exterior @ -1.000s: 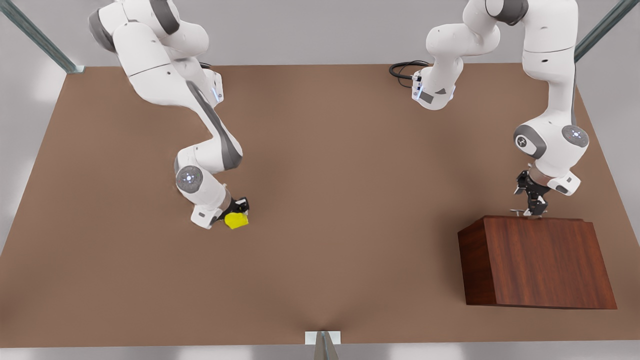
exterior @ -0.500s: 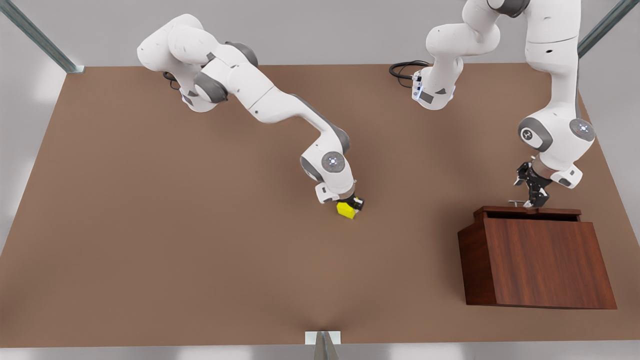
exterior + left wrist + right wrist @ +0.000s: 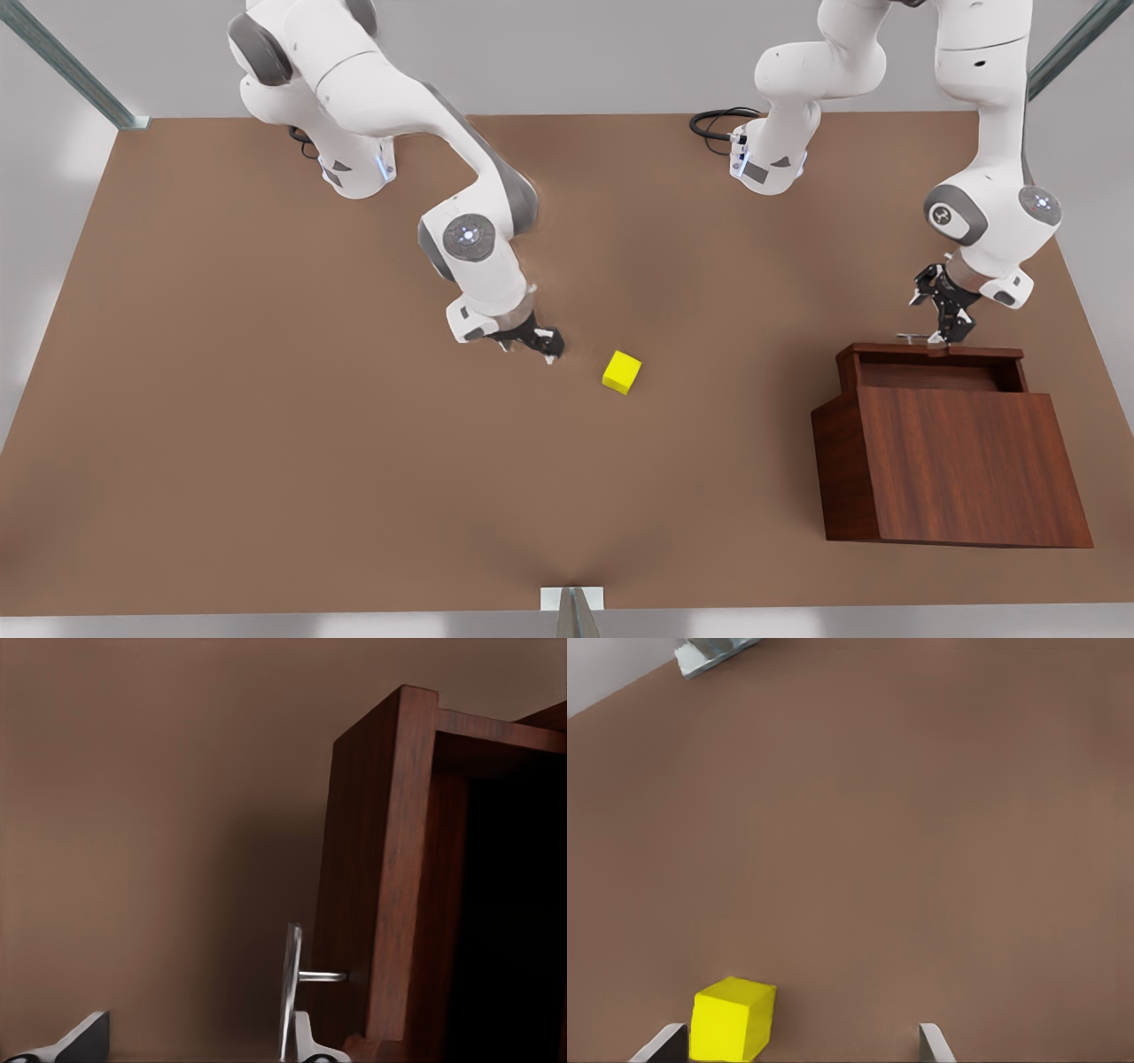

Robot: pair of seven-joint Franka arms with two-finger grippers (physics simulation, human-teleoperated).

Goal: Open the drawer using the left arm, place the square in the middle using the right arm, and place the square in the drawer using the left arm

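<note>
**A:** Status on the cube?

**B:** Well, cube (image 3: 622, 371) sits flat on bare table (image 3: 266, 461), about mid-table, nothing touching it. My right gripper (image 3: 539, 344) is just beside it on the front view's left, fingers (image 3: 932, 1043) spread apart, empty. In the right wrist view the cube sits by one fingertip, not centred between them.

**A:** Drawer?

**B:** Drawer (image 3: 935, 365) is pulled part way out of the cabinet (image 3: 957, 470); the cavity shows from above. My left gripper (image 3: 944, 330) is at the handle (image 3: 291, 990). In the left wrist view one finger lies against the bar and the other stands well off, so I can't tell whether it's clamped.

**A:** So which step?

**B:** I'd call step two done, step one nearly. Drawer opening looks wide enough for the cube, but more pull wouldn't hurt.

**A:** Next?

**B:** Right arm clears out. Left lets go of the handle, crosses to the cube, comes down square over it, closes, carries it over the drawer cavity. Risk: the arms share that middle space, so right should leave first.
</note>
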